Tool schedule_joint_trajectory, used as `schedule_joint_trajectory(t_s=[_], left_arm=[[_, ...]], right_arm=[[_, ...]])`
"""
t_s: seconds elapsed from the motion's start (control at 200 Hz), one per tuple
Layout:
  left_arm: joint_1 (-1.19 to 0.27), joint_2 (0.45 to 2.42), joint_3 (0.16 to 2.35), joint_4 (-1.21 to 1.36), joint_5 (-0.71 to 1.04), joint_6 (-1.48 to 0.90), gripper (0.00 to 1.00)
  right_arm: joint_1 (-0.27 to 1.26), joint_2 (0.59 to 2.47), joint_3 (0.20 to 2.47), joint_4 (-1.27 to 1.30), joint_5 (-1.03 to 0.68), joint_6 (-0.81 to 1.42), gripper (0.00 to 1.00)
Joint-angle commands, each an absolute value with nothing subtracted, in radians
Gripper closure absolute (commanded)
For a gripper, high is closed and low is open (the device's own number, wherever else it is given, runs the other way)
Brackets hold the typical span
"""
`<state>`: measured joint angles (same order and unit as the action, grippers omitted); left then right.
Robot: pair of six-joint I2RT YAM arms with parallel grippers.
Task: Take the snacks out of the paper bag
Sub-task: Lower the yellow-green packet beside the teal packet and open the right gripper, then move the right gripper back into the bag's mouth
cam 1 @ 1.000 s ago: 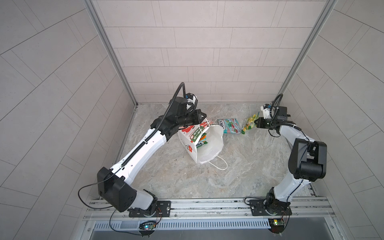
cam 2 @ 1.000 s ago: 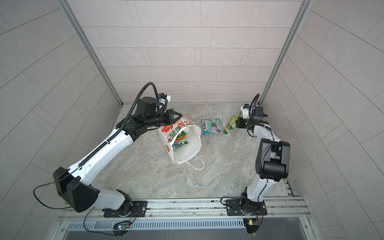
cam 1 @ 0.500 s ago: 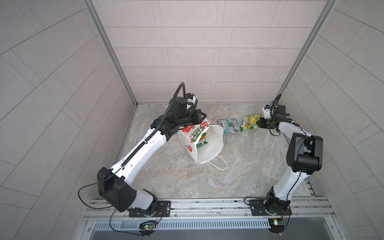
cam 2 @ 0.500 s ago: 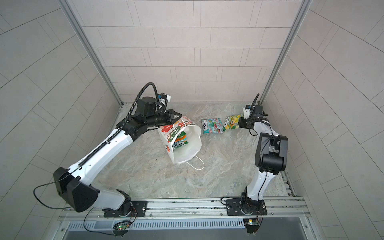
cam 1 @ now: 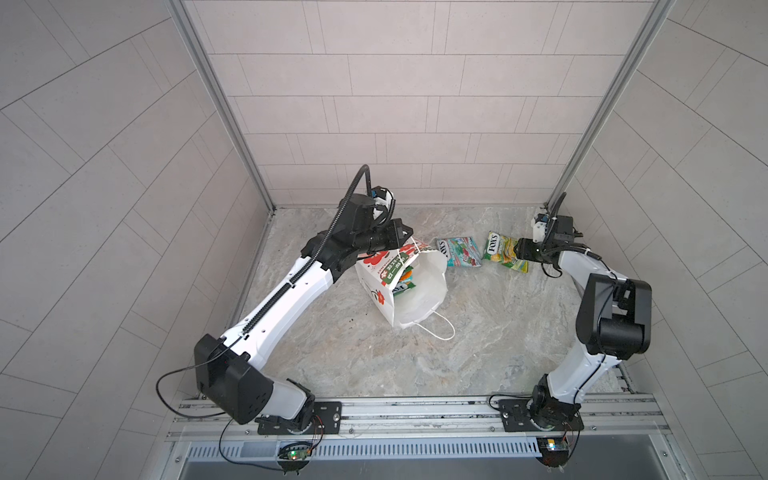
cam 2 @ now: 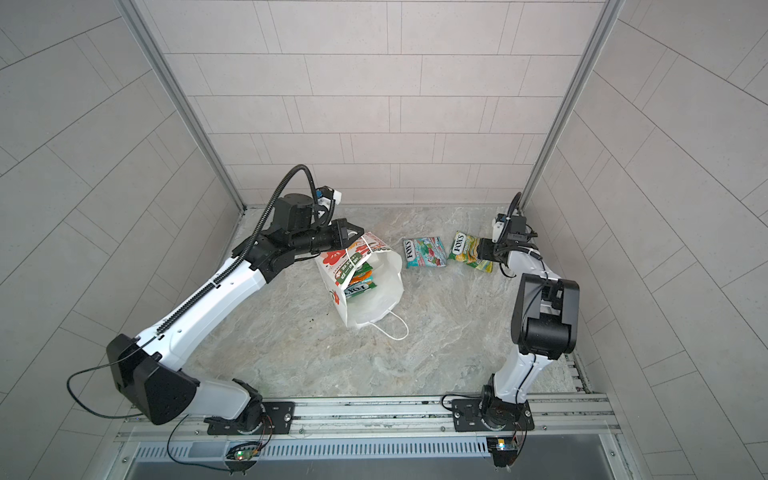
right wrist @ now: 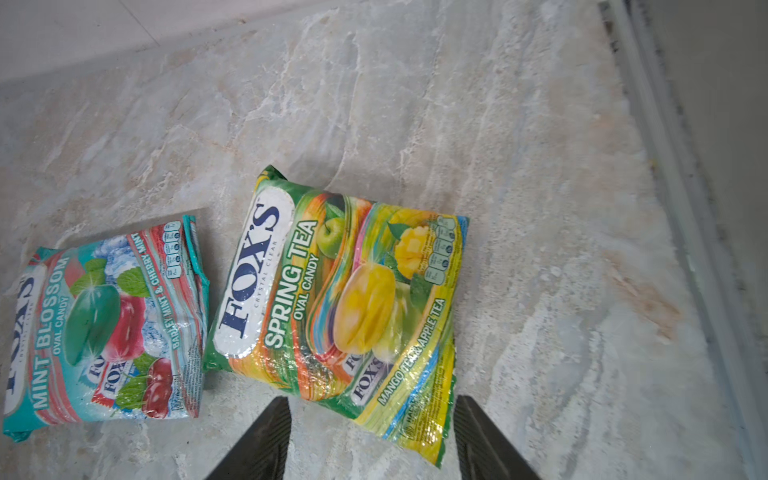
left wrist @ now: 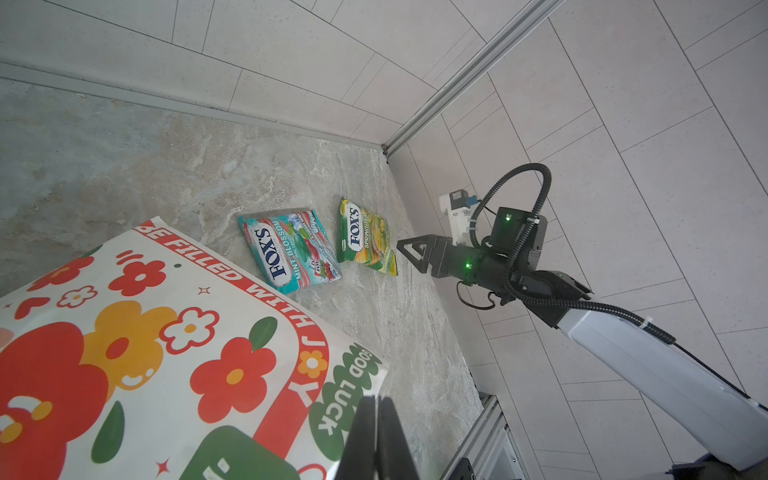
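Obs: paper bag (cam 1: 424, 299) stands tilted on the counter (cam 1: 490, 345), mouth open, with several FOX'S packets (cam 1: 402, 282) visible inside. The left gripper (cam 1: 409, 237) is pressed together, pinching the bag's rim at its 12 o'clock edge. Mint Blossom packet (cam 1: 459, 252) lies flat at 2 o'clock of the bag. Spring Tea packet (cam 1: 500, 249) lies flat just beside it at 3 o'clock, not overlapping. The right gripper (right wrist: 372, 398) is spread, jaws either side of the Spring Tea packet's end; contact cannot be told.
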<state>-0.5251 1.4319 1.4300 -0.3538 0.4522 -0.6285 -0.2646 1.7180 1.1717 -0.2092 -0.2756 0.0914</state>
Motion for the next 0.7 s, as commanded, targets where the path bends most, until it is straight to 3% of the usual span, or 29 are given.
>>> schedule_joint_trajectory(t_s=[0.0,0.365,0.696], left_arm=[[-0.532,1.417,1.447,-0.342,0.459,-0.617,1.00],[-0.537,1.419,1.453,-0.336,0.462,-0.618,1.00],[-0.539,1.416,1.461,-0.330,0.442,-0.611,1.00]], right_arm=[[-0.261,1.636,1.142,-0.144,-0.175,0.122,0.34],[-0.183,1.407,1.017,-0.164,-0.328,0.291,0.34],[0.085,1.094,0.870,-0.255,-0.387,0.330,0.35]])
